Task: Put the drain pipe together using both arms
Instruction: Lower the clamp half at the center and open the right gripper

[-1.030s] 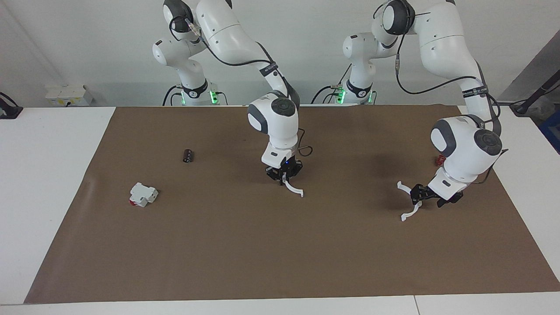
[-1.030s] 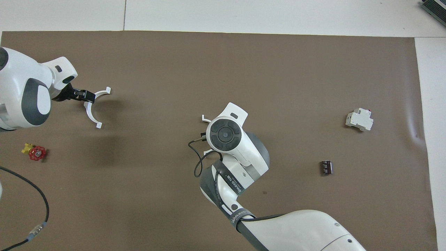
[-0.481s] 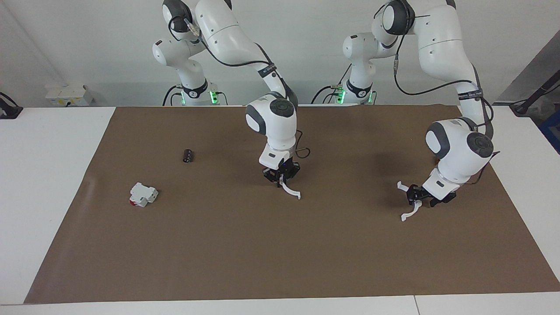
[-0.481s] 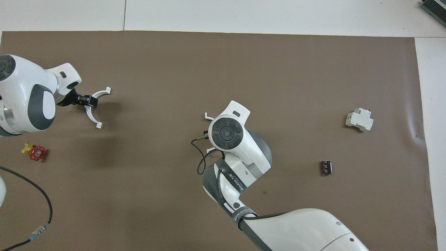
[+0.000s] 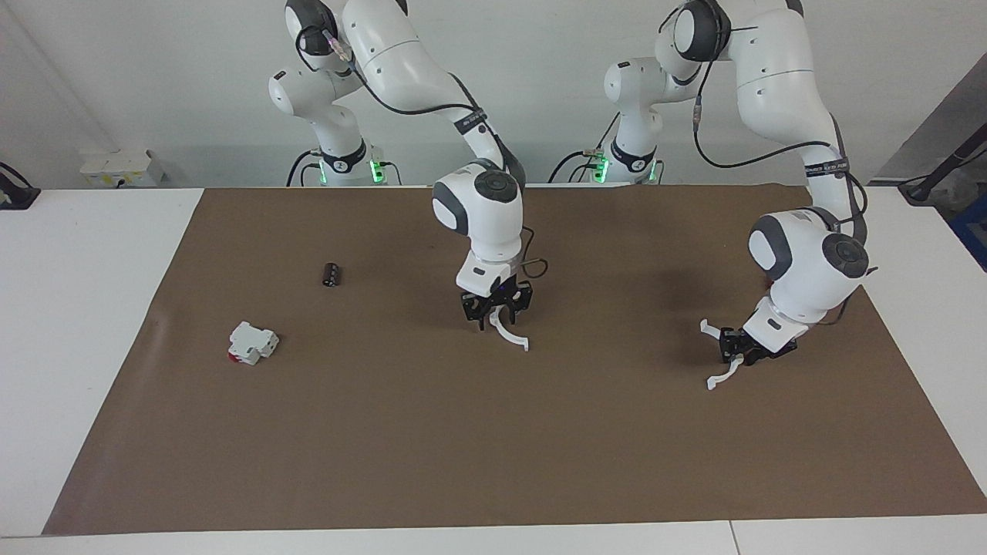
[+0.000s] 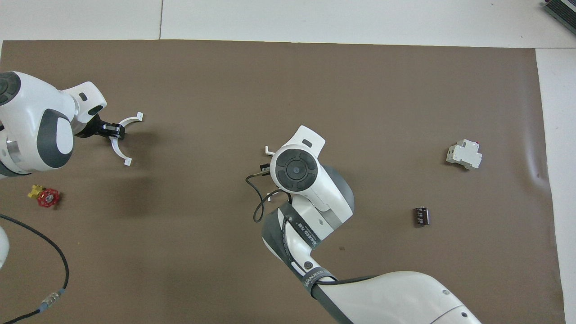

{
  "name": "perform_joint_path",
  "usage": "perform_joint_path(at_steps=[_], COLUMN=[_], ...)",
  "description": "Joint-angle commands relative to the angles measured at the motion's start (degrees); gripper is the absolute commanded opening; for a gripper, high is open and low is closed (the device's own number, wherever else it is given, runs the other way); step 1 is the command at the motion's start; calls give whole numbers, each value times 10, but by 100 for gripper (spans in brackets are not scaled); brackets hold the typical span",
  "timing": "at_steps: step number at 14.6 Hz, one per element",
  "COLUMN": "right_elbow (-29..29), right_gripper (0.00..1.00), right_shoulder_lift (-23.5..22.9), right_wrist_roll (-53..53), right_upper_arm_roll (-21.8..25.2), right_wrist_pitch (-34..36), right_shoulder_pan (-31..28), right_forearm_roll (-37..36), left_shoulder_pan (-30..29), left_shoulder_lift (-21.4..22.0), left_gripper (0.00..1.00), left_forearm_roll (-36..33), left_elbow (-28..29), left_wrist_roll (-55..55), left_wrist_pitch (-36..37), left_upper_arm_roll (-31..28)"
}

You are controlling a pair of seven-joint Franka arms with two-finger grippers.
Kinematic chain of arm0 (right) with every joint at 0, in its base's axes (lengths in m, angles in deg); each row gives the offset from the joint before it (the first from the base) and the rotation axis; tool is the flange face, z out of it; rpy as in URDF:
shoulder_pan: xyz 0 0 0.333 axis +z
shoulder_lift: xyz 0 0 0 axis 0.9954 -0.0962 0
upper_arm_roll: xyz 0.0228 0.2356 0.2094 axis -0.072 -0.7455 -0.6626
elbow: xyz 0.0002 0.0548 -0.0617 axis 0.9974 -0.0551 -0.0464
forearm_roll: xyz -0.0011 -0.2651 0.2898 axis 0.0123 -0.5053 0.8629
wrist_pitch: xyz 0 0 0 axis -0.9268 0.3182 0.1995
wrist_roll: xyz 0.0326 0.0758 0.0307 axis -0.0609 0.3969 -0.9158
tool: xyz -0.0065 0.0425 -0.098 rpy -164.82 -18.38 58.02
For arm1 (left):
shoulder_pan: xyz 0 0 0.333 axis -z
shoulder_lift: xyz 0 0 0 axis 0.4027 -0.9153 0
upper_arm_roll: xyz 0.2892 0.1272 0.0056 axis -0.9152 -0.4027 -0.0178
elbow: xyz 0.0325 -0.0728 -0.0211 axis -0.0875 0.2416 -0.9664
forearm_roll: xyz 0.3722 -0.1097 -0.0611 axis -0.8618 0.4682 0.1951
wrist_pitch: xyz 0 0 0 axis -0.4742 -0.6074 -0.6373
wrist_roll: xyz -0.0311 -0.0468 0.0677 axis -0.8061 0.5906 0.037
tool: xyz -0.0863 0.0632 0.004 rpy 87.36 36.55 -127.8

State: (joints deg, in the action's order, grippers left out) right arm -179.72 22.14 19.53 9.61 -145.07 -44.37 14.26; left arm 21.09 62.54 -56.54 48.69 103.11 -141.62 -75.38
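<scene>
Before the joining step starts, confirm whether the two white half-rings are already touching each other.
No: one half-ring is at the right gripper mid-mat, the other half-ring in the left gripper toward the left arm's end, bare mat between them.
</scene>
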Motion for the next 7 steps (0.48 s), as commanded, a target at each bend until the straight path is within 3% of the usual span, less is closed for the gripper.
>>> perform_joint_path(at_steps=[1,2,7], right_elbow=[-6,-5,22], right_gripper=[100,100,100], right_shoulder_lift=[79,103,182], right_wrist_roll=[10,5,1], right_upper_arm_roll=[-5,-5,-3], right_wrist_pitch=[44,75,236], right_shoulder_pan=[-52,-73,-176], right_forearm_roll=[-3,-3,-1], left_shoulder_pan=[-2,0,1], left_shoulder_lift=[15,19,64], left_gripper=[12,0,0], left_forearm_roll=[15,15,14], left_elbow=[13,13,19], left_wrist_roll=[8,6,5], left_wrist_pitch=[1,13,50], left_upper_arm_roll=[1,0,-2])
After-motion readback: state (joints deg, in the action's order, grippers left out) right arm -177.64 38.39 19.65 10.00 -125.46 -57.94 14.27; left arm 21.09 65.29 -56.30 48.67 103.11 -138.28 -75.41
